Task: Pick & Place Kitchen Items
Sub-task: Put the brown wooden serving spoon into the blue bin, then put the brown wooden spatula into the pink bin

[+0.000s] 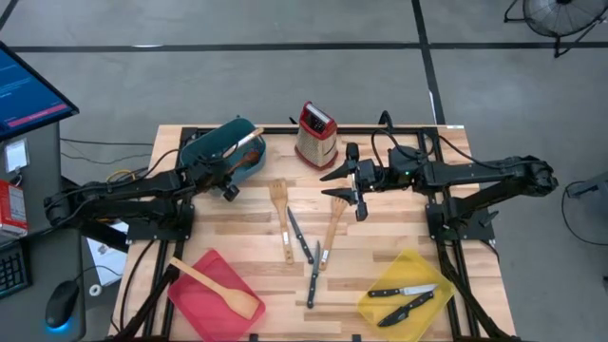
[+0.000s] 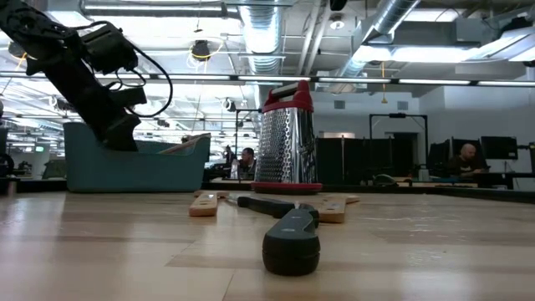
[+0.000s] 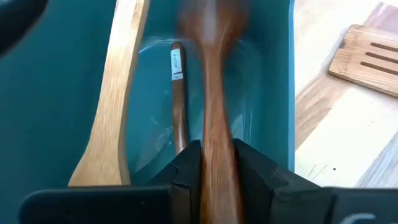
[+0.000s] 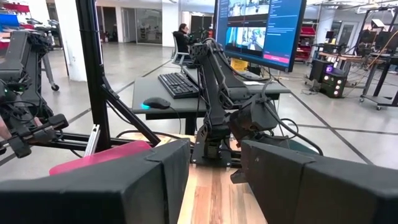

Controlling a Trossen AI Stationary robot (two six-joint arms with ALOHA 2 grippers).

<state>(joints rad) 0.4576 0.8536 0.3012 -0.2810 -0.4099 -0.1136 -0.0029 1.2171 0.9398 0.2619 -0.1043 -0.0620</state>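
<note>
The left gripper (image 3: 214, 177) hangs over the teal plastic bin (image 1: 211, 147) at the table's far left corner, its two dark fingers (image 3: 186, 171) clamped on the handle of a dark wooden spoon (image 3: 214, 93) whose bowl points down into the bin. Already lying in that bin are a pale wooden spoon (image 3: 115, 87) along one wall and a second slim dark wooden utensil with a small label (image 3: 178, 99) beside it.

The right gripper (image 1: 353, 185) is raised above the slatted wooden table (image 1: 237, 228), just to the right of the red-topped steel box grater (image 1: 315, 135) that stands near the far edge; its fingers are apart and hold nothing.

In the middle of the table lie two slotted wooden spatulas (image 1: 282, 214), angled towards each other, with a few black-handled knives (image 1: 304, 242) among them and a little nearer the front edge. The red bin (image 1: 214, 294) at the near left corner holds a light wooden spatula (image 1: 218, 288). The yellow bin (image 1: 408, 299) at the near right corner holds two black-handled steel knives (image 1: 407, 296).

From table height, a black handle (image 2: 291, 238) lies closest, with the grater upright behind it.
</note>
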